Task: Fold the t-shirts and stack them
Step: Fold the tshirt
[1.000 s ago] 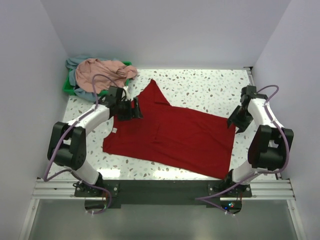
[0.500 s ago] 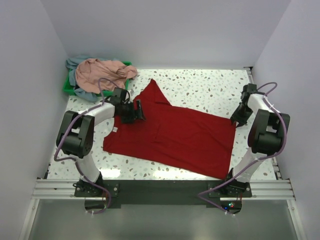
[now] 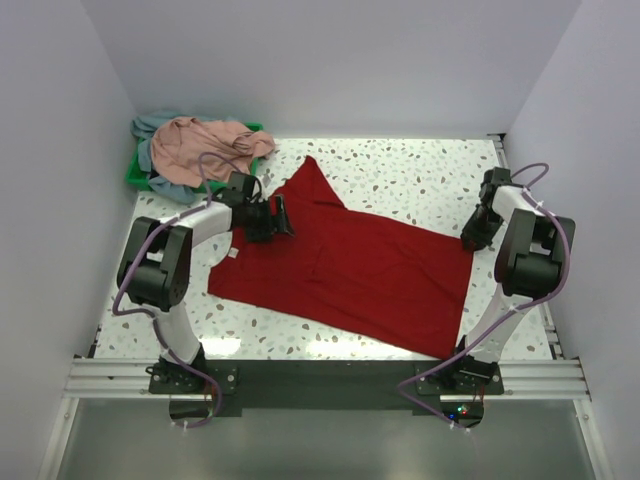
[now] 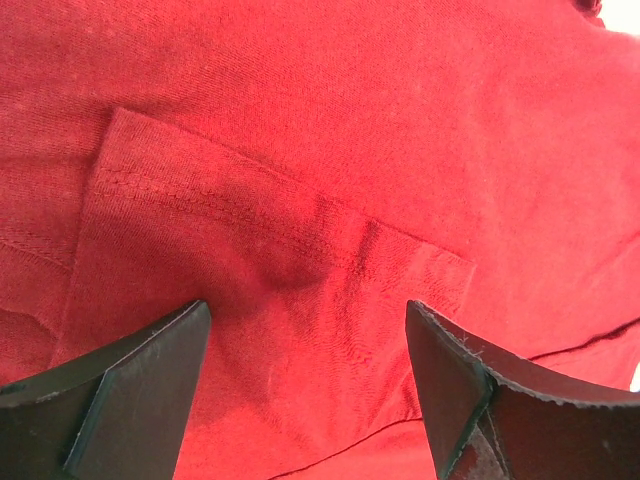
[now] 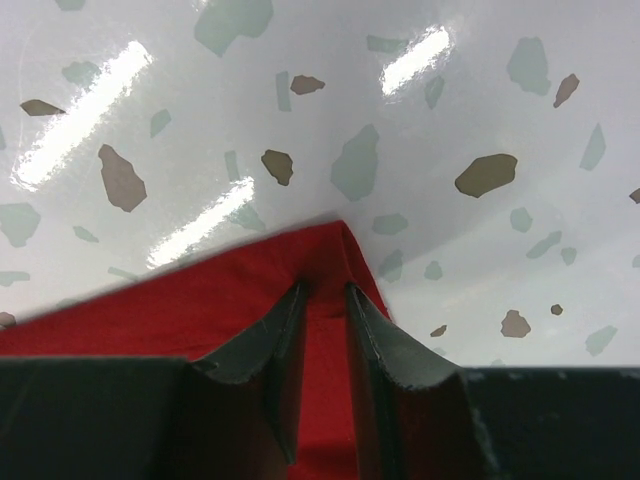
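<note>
A bright red t-shirt (image 3: 350,270) lies spread flat across the middle of the table. My left gripper (image 3: 280,217) hovers open over its far left part, near the sleeve; in the left wrist view the gripper (image 4: 305,400) has a hemmed fold of the red cloth (image 4: 300,150) below it, with nothing gripped. My right gripper (image 3: 470,240) is at the shirt's far right corner, where its fingers (image 5: 325,290) are still part open around a small raised fold of the red cloth (image 5: 200,300). A dusty pink t-shirt (image 3: 200,140) lies crumpled on a grey-blue one (image 3: 150,125) at the back left.
A green tray (image 3: 135,175) under the pink and grey-blue shirts sits in the back left corner. White walls close in the speckled table (image 3: 400,170) on three sides. Bare tabletop (image 5: 300,100) shows beyond the red corner.
My right gripper has come down onto the red shirt's right corner and narrowed its fingers over it. The left gripper slid slightly right over the shirt and stayed open.
</note>
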